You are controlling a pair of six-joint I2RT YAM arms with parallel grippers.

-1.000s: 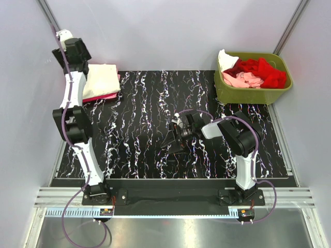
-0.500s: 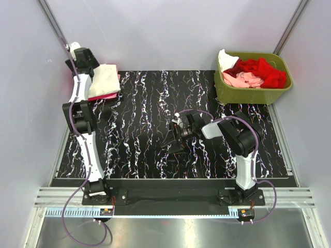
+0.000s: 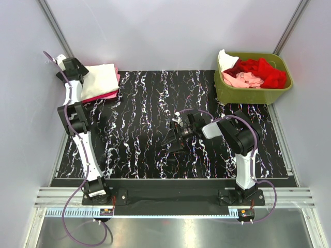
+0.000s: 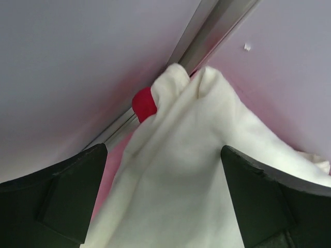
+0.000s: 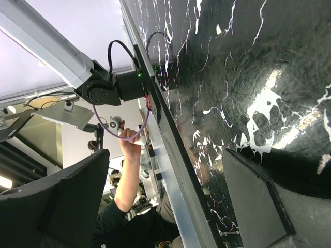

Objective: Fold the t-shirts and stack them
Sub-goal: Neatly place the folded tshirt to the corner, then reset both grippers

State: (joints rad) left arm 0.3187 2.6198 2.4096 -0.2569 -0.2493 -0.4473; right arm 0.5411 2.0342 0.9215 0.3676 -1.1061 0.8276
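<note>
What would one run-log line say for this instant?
left pincer open at cream t-shirt | right pincer open, empty | unfolded t-shirts in bin

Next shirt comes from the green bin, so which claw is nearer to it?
Right. The right claw is over the mat's middle, the green bin at the far right corner beyond it. The left claw is at the far left corner, by the folded stack.
</note>
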